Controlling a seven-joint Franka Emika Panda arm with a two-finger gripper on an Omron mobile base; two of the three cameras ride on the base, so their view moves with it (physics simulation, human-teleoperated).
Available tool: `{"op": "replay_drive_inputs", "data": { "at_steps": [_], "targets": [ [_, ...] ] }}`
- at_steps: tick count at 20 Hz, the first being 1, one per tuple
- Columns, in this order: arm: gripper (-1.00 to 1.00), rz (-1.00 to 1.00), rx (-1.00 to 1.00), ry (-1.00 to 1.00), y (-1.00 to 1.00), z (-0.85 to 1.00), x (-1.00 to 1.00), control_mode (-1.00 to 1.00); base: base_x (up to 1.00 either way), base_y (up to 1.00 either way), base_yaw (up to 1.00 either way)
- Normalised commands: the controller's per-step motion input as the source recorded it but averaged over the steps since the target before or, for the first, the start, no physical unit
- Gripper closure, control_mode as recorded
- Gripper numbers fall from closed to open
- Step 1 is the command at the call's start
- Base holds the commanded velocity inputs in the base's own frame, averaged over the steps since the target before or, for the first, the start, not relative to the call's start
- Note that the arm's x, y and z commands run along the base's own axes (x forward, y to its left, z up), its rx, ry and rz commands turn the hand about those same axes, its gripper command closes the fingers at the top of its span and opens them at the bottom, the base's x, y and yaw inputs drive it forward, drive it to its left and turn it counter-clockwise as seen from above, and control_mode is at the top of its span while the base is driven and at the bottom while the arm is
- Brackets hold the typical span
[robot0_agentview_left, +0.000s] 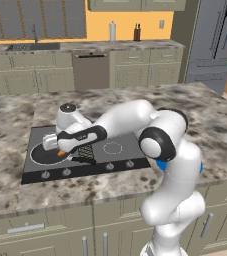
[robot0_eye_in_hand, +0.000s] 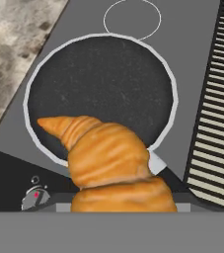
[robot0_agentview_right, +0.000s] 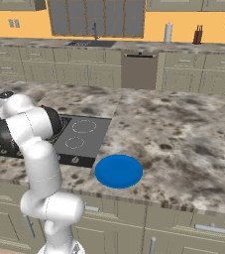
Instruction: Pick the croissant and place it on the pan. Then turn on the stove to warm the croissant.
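Croissant (robot0_eye_in_hand: 112,165): pinched in pincer (robot0_agentview_left: 60,151), lower centre of hand view, above pan (robot0_eye_in_hand: 99,94). Right base view: blue plate (robot0_agentview_right: 118,171) on counter (robot0_agentview_right: 183,139), lower centre.

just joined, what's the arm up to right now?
The white arm's claw is holding the small golden-orange croissant over the round black frying pan, which sits on the left side of the flat dark-grey stove. The croissant hangs above the pan's near edge and has not been released. The stove's front knobs look untouched. A flat blue round plate sits on the granite counter to the right of the stove.
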Motion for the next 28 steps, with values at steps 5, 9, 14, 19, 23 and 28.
{"op": "replay_drive_inputs", "data": {
  "at_steps": [5,9,14,19,23,28],
  "targets": [
    [1.00,-0.07,0.00,0.00,0.35,-0.19,0.46,-1.00,0.00,0.00,0.00],
    [1.00,-0.06,0.00,0.00,0.27,-0.22,0.46,-1.00,0.00,0.00,0.00],
    [1.00,-0.03,0.00,0.00,0.07,-0.23,0.40,-1.00,0.00,0.00,0.00],
    [1.00,0.00,0.00,0.00,0.03,-0.33,0.38,-1.00,0.00,0.00,0.00],
    [1.00,0.00,0.00,0.00,0.18,-0.33,0.36,-1.00,0.00,0.00,0.00],
    [1.00,-0.01,0.00,0.00,0.20,-0.27,0.37,-1.00,0.00,0.00,0.00]
  ]
}}
